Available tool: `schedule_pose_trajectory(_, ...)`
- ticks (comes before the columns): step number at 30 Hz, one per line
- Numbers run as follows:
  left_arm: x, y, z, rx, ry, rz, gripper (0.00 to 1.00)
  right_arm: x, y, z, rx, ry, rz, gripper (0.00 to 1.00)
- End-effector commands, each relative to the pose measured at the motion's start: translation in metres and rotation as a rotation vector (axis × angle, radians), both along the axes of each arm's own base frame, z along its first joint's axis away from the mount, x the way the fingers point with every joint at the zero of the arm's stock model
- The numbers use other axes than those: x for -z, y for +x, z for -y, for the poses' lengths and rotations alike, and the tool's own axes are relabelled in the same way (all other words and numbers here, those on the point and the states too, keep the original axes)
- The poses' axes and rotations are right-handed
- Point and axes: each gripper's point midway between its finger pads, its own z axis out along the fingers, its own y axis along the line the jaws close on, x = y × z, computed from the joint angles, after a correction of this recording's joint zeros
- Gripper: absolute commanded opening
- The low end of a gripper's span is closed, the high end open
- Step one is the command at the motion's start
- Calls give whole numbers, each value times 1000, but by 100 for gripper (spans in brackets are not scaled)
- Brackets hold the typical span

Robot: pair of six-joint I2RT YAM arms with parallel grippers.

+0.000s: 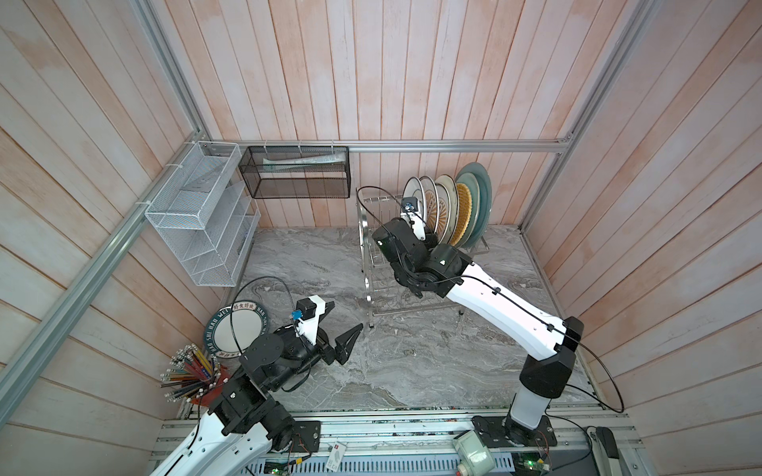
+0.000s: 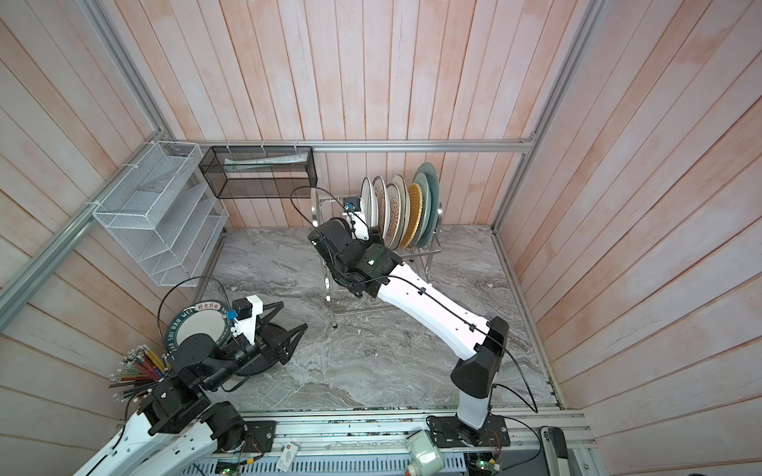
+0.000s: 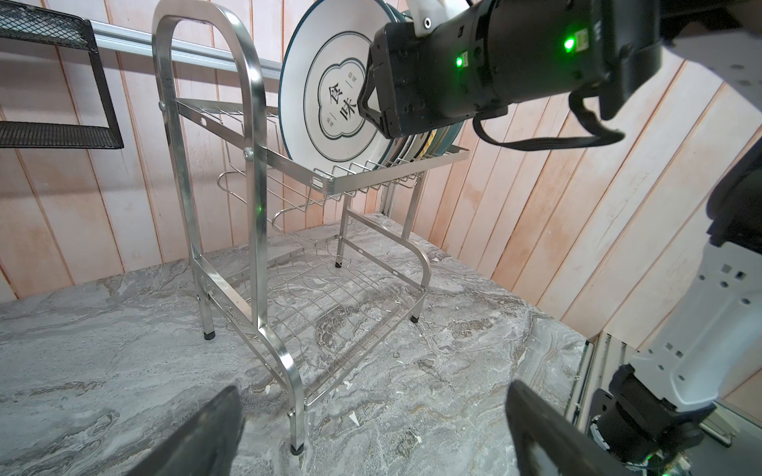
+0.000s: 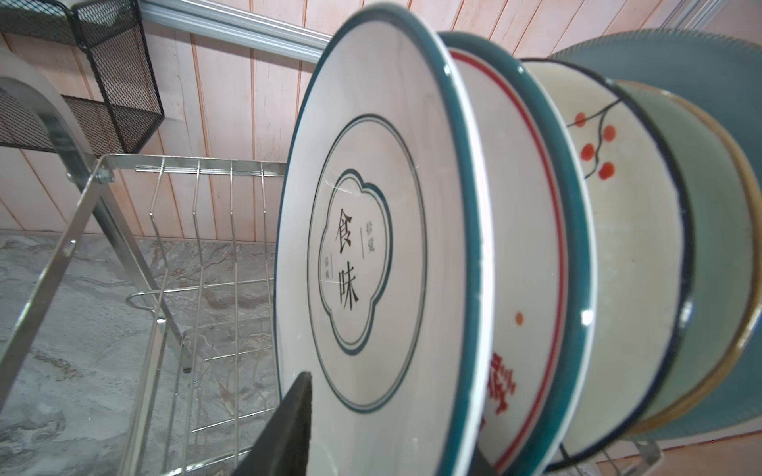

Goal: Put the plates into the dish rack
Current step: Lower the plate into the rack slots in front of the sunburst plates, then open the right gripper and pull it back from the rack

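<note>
One green-ringed plate [image 4: 371, 198] stands in the dish rack [image 3: 252, 123] at the tips of the right pincer [image 3: 366, 108], grip unclear; next, presumably, a clean withdrawal; left pincer [image 1: 347, 315] gapes empty.

Left arm [image 1: 264, 354] and right arm [image 1: 495, 307] show white shells, black joints, clipped black cables [image 1: 521, 308], green lights [image 3: 569, 43]; left claw [image 1: 346, 316] is black.

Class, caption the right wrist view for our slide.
Green-rimmed lettered plate stands on edge, first in a row of plates on the dish rack, gripper finger at its rim.

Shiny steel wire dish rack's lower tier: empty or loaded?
Empty: lower tier shows bare wire; round plates stand on the upper tier.
</note>
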Motion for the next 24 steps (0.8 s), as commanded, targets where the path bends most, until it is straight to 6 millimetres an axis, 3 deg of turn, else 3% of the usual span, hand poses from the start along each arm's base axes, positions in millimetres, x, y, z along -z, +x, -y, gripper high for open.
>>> schedule_pose_trajectory(1, 1, -1, 1, 9, 5, 1, 100, -18, -6, 2, -27, 26, 18, 51)
schedule_pose_trajectory(14, 3, 1, 1, 1, 13, -8, 100, -54, -13, 6, -60, 77, 58, 65)
schedule_pose_trajectory(24, 9, 7, -1, -31, 24, -32, 100, -96, -39, 1, -143, 136, 137, 74)
